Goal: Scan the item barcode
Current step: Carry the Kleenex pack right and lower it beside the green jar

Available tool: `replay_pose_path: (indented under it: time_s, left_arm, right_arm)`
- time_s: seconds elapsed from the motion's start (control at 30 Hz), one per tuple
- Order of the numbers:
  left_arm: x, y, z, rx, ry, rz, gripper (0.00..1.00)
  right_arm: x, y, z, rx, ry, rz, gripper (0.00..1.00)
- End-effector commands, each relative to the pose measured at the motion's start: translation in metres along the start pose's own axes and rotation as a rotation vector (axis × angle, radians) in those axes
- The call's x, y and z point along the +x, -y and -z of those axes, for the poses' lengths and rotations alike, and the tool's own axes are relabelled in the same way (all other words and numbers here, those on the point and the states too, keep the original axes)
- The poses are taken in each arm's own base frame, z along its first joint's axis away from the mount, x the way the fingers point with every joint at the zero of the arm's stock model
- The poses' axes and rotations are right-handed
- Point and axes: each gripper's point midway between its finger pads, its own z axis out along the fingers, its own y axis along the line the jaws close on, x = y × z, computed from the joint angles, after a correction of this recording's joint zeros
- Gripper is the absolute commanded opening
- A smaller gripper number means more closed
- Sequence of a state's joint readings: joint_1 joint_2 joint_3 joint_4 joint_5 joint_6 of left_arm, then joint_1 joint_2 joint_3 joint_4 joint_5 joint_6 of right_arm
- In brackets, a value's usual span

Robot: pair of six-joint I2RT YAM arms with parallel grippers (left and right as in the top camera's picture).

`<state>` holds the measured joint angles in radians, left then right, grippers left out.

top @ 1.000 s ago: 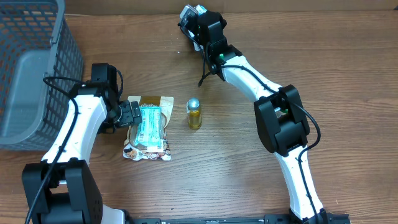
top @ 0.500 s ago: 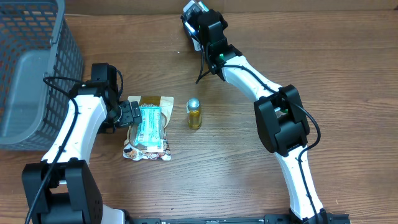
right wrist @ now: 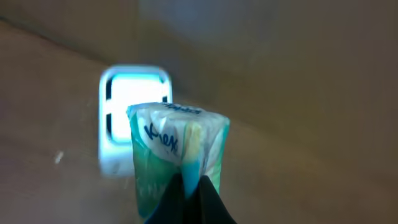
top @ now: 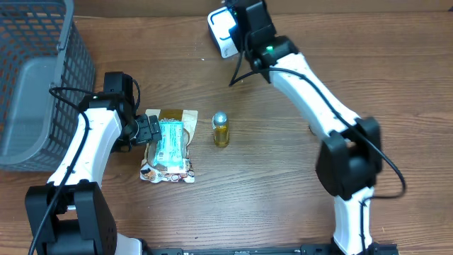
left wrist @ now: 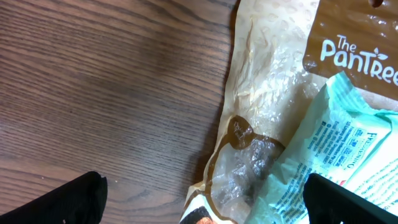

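**Kleenex pack (right wrist: pixel 177 155) clamped in the right tool (right wrist: pixel 189 198), up by the scanner (right wrist: pixel 134 87)**

From overhead, we see the right arm stretched to the far edge of the counter (top: pixel 283 191), its wrist over a small white scanner. The pack itself is hidden under that wrist, so we cannot place it from this view. On the near left, the left tool (top: pixel 150 131) sits low at the left edge of a brown snack pouch (top: pixel 170 170), which lies flat with a mint-green wrapper (top: pixel 170 140) on top of it. Just right of the pouch stands a small yellow bottle (top: pixel 221 129) with a silver cap, upright and apart from everything else. A grey mesh basket (top: pixel 42 78) fills the far left corner.

The left wrist camera shows us the pouch's crinkled clear film and brown printed panel, with the mint-green wrapper overlapping it at lower right. The two black fingers (left wrist: pixel 74 199) stand spread wide at the bottom corners, released, with nothing between them.

Through the right wrist camera we see the dark fingers clenched on the bottom of the Kleenex pack, which stands upright with its folded end up. Behind it, blurred, is the scanner with its lit window; the pack overlaps its lower right part. We cannot tell whether they touch.
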<state>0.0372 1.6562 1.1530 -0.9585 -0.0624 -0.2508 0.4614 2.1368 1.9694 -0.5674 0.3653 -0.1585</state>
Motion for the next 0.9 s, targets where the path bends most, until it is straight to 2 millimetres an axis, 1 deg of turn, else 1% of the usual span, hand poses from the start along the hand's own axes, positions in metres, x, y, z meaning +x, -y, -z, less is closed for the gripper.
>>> replay_pose_path:
  time_s: [0.0, 0.1, 0.13, 0.2, 0.33, 0.47, 0.57, 0.7, 0.87]
  left_arm:
    - [-0.004, 0.003, 0.002, 0.010, 0.007, -0.015, 1.00]
    - [-0.004, 0.003, 0.002, 0.010, 0.007, -0.015, 0.99]
    - [-0.004, 0.003, 0.002, 0.010, 0.007, -0.015, 1.00]
    - [-0.004, 0.003, 0.002, 0.010, 0.007, -0.015, 0.99]
    - [-0.004, 0.003, 0.002, 0.010, 0.007, -0.015, 0.99]
    - [-0.004, 0.003, 0.002, 0.010, 0.007, -0.015, 1.00]
    - [-0.004, 0.003, 0.002, 0.010, 0.007, -0.015, 0.99]
    - [-0.004, 0.003, 0.002, 0.010, 0.007, -0.015, 1.00]
    - [-0.004, 0.004, 0.002, 0.010, 0.008, -0.015, 1.00]
  right_arm:
    - [0.015, 0.010, 0.023, 0.001, -0.094, -0.248, 0.04]
    - [0.070, 0.001, 0.034, -0.027, -0.324, -0.252, 0.04]
    - [0.089, 0.000, 0.041, -0.026, -0.409, -0.262, 0.04]
    - [0.122, 0.002, 0.053, 0.006, -0.545, -0.297, 0.04]
    - [0.174, 0.008, 0.078, 0.074, -0.763, -0.303, 0.04]
    - [0.206, 0.008, 0.088, 0.110, -0.873, -0.290, 0.04]
    - [0.226, 0.007, 0.085, 0.121, -0.912, -0.277, 0.04]
    - [0.245, 0.004, 0.082, 0.127, -0.942, -0.266, 0.04]
    - [0.257, 0.005, 0.081, 0.141, -0.963, -0.254, 0.04]
